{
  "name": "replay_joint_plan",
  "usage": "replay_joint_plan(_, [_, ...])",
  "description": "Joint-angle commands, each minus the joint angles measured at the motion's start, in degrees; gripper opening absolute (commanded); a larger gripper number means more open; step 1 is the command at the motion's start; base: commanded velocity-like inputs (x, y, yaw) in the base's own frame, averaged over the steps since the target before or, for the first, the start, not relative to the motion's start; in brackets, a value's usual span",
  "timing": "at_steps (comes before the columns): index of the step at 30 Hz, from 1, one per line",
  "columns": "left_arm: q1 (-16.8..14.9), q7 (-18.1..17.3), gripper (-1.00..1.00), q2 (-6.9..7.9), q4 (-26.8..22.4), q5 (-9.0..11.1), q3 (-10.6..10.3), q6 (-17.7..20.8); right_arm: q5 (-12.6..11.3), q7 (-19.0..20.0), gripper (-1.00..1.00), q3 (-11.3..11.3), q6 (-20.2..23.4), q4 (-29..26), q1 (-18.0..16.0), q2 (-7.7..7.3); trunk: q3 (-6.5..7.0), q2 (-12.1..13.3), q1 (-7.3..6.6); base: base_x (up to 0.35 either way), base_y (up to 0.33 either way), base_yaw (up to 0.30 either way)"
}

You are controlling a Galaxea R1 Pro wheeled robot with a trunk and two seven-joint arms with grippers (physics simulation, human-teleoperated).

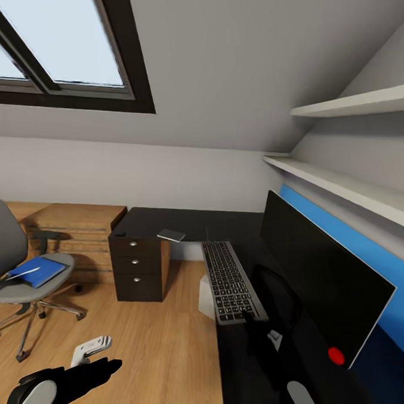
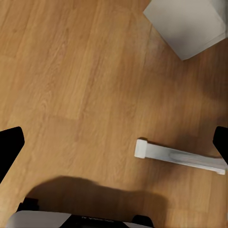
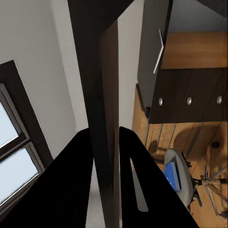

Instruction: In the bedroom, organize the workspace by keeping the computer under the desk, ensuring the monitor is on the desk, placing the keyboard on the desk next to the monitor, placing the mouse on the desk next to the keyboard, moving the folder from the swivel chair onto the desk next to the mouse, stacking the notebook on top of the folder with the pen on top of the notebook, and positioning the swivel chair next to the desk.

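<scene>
While right gripper [image 3: 105, 156] clamps the keyboard [image 1: 230, 280] | left gripper [image 2: 114, 142] spread, empty.

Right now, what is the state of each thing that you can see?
monitor: upright on the desk.
keyboard: held tilted above desk, beside monitor.
folder: lying on the swivel chair seat.
notebook: flat on desk.
drawers: all closed.
left gripper: open, over floor.

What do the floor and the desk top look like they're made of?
The floor looks like warm-toned wood planks: grain lines and board seams show. The desk top looks like smooth black laminate or painted board, matte with no visible grain; which, I can't tell.
</scene>
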Motion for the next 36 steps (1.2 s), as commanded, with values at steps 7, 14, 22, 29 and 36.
replay_joint_plan(7, [-0.06, 0.49, 1.0, 0.04, -0.07, 0.57, -0.09, -0.01, -0.8, -5.68, -1.0, 0.24, -2.54, 1.14, -0.05, 0.2, -0.1, -0.09, 0.02, 0.026, -0.023, 0.0])
replay_joint_plan(14, [-0.06, 0.46, 1.0, 0.04, -0.05, 0.62, -0.17, -0.01, -0.56, -9.58, -1.0, 0.54, -10.64, 1.35, -0.56, 0.39, -0.1, -0.09, 0.02, 0.002, -0.001, 0.0])
replay_joint_plan(22, [-0.06, 0.52, 1.0, -0.19, 0.98, 0.58, -0.4, -0.01, -0.35, -19.96, -1.0, 0.46, -10.85, 9.84, -14.08, 0.06, -0.1, -0.09, 0.02, 0.0, 0.0, 0.0])
replay_joint_plan(29, [-0.06, 0.55, 1.0, -0.22, 1.18, 0.68, -0.44, -0.01, 4.44, -20.33, -1.0, 0.46, -10.61, 20.39, -21.12, -0.09, -0.1, -0.09, 0.02, 0.0, 0.0, 0.0])
replay_joint_plan(36, [-0.06, 0.55, 1.0, -0.22, 1.65, 0.66, -0.44, -0.01, 6.69, -18.71, -1.0, 0.38, -10.57, 21.43, -21.74, -0.1, -0.1, -0.09, 0.02, 0.0, 0.0, 0.0])
